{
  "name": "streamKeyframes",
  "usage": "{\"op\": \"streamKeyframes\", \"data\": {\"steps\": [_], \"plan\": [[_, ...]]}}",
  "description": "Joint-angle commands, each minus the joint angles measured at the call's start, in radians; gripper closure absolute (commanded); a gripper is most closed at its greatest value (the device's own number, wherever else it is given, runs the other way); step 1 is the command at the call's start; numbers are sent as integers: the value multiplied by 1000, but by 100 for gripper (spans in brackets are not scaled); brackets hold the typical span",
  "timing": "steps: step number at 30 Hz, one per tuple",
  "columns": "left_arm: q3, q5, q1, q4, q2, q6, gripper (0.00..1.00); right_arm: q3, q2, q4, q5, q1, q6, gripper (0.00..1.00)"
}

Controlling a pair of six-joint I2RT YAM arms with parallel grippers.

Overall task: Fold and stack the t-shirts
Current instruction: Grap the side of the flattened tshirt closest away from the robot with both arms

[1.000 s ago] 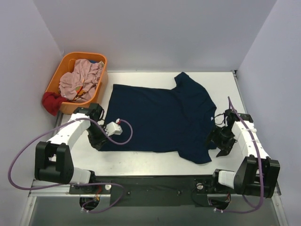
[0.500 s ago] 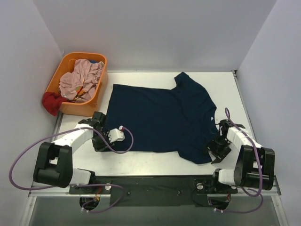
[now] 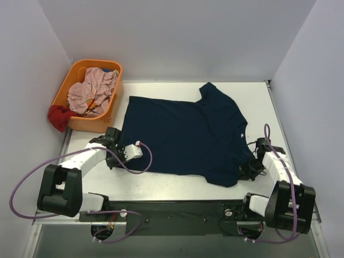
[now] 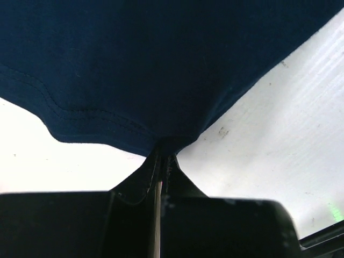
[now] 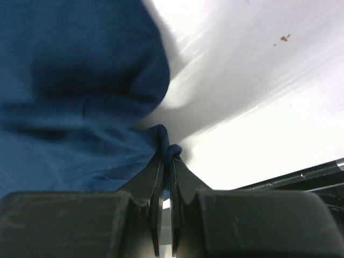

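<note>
A navy t-shirt (image 3: 183, 134) lies spread flat across the white table (image 3: 161, 185). My left gripper (image 3: 114, 161) sits at the shirt's near left corner, shut on the hem (image 4: 134, 142). The wrist view shows the hem corner pinched between the closed black fingertips (image 4: 164, 156). My right gripper (image 3: 248, 171) is at the near right sleeve, shut on a fold of navy cloth (image 5: 80, 107). A small bunch of the sleeve edge pokes up between its fingertips (image 5: 167, 153). More t-shirts, pink and red (image 3: 91, 94), are heaped in the orange basket.
An orange basket (image 3: 115, 80) stands at the far left, a red garment (image 3: 58, 115) hanging over its near rim. Grey walls enclose the table on three sides. The black front rail (image 3: 177, 209) carries both arm bases. Purple cables loop beside each arm.
Both grippers dropped to the table and closed on the shirt's near edge: the left on the hem corner, the right on the sleeve. The right arm came straight down.
</note>
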State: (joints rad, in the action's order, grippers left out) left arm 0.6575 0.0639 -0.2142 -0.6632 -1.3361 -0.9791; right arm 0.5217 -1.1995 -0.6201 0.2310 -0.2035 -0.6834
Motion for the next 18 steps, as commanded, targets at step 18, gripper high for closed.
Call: {"op": "streamKeyframes", "data": {"steps": [18], "plan": [[609,-6,7,-141,-313,134,100,742,-292,-161,-10,78,180,100]]}}
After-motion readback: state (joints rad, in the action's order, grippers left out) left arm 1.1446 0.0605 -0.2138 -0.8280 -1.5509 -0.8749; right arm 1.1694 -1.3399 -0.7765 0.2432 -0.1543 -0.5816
